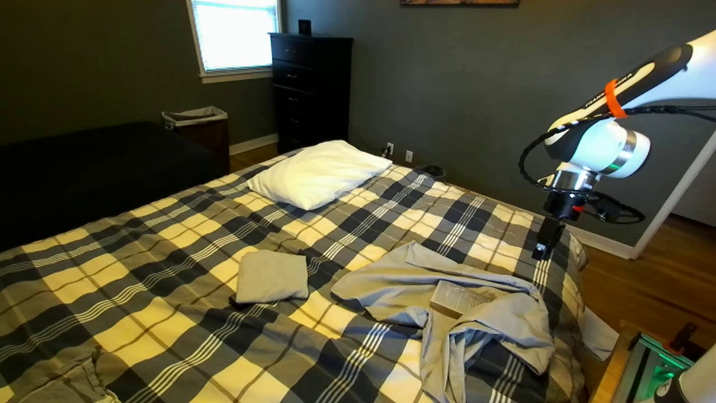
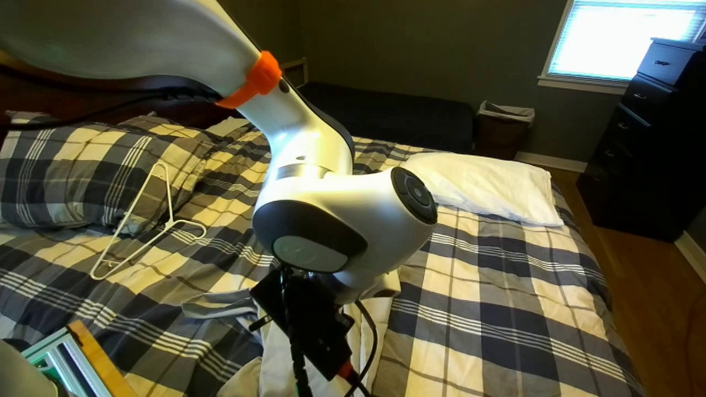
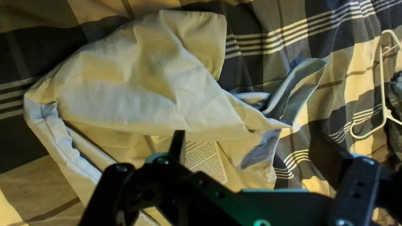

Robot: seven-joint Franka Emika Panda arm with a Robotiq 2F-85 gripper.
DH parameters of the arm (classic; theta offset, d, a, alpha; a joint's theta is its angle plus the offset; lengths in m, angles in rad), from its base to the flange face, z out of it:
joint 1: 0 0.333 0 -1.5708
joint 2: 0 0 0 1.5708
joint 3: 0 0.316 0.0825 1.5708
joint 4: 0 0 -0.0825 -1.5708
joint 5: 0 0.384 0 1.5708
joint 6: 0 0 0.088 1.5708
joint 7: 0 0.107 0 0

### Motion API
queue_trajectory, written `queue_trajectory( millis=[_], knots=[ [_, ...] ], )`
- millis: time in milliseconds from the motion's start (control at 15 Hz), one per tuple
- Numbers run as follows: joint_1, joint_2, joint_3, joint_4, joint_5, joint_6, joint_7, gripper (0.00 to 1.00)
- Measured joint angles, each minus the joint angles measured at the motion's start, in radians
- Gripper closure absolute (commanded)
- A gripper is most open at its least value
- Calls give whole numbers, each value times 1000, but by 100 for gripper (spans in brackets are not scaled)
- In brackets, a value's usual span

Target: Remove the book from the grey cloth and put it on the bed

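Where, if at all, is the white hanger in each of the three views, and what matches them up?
In an exterior view: white hanger at the left, around mid-height.
In the wrist view: white hanger at the right edge, cut off.
In an exterior view, with the grey cloth low, right of centre: not in it.
Shared landmark: the grey cloth, in all three.

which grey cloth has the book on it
The big rumpled cloth, which also partly covers the book; the small square cloth shows none on top.
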Motion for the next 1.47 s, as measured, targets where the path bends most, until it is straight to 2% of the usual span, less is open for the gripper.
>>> queue_trajectory(
  millis=[267, 533, 800, 933, 1467],
  knots=[
    [-138, 46, 178, 1, 48, 131, -30, 0],
    [-244, 192, 364, 25, 193, 299, -160, 0],
    [-354, 349, 513, 113, 289, 336, -264, 0],
    [-378, 377, 536, 129, 285, 337, -265, 0],
    [-389, 361, 551, 129, 285, 337, -263, 0]
  ],
)
